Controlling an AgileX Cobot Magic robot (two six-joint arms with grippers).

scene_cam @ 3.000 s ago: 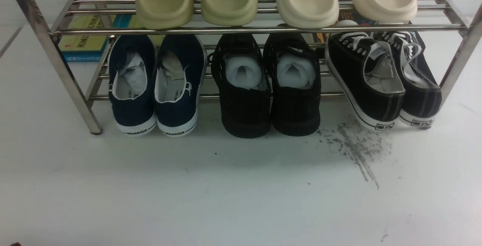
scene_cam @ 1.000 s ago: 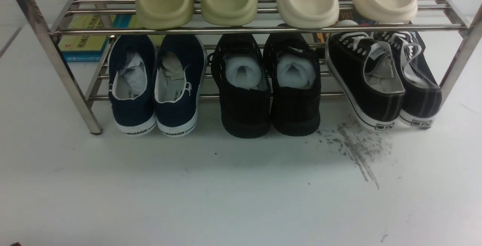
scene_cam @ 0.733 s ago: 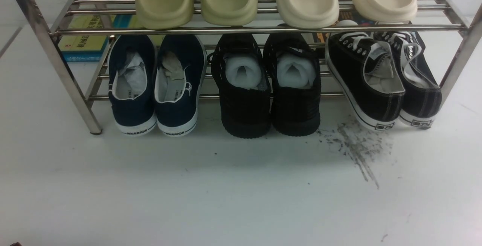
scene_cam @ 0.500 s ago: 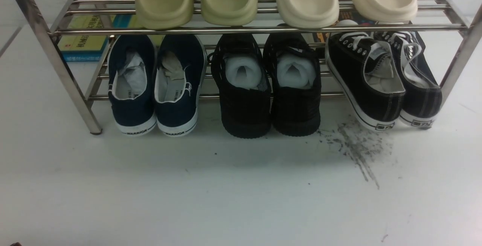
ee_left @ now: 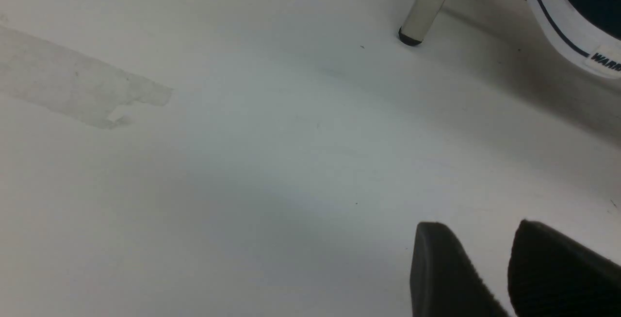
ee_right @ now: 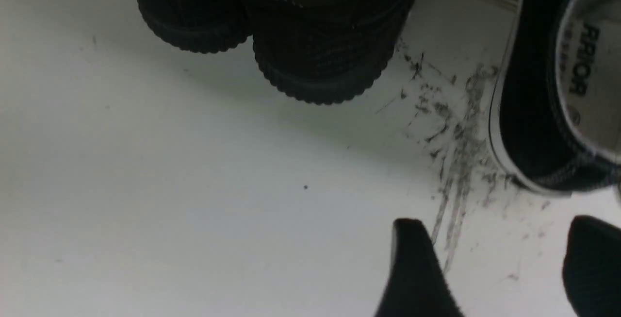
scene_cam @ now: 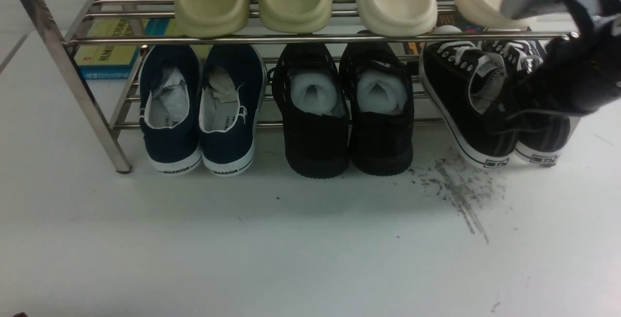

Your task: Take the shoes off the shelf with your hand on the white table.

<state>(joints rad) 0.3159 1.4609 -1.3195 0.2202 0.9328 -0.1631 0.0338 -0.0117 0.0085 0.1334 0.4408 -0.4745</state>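
1. Reaching for the black canvas sneakers (scene_cam: 449, 93) was judged to be the step in hand; no lift was shown.
2. Right gripper (ee_right: 497, 221): jaws spread wide, nothing seen clamped between them. In the front view it was seen over the sneakers' heel area, part of the pair being covered by it. Contact could not be confirmed; blurred.
3. Left gripper (ee_left: 480, 224): fingertips seen with a gap, but whether it was released or clenched could not be told. No shoe was seen in it.
4. Target pair was placed on the lower tier of the shelf (scene_cam: 310, 40), beside the black mesh sneakers (scene_cam: 316, 144), heels projecting over the white table (scene_cam: 291, 263).
5. Done, as far as shown: arm positioned near the pair, jaws parted. Nothing unloaded.
6. Left to do: grip to be closed, both shoes to be drawn out under the upper tier, then set down on the table.
7. Progress was rated early: approach nearly complete, removal and placing outstanding.
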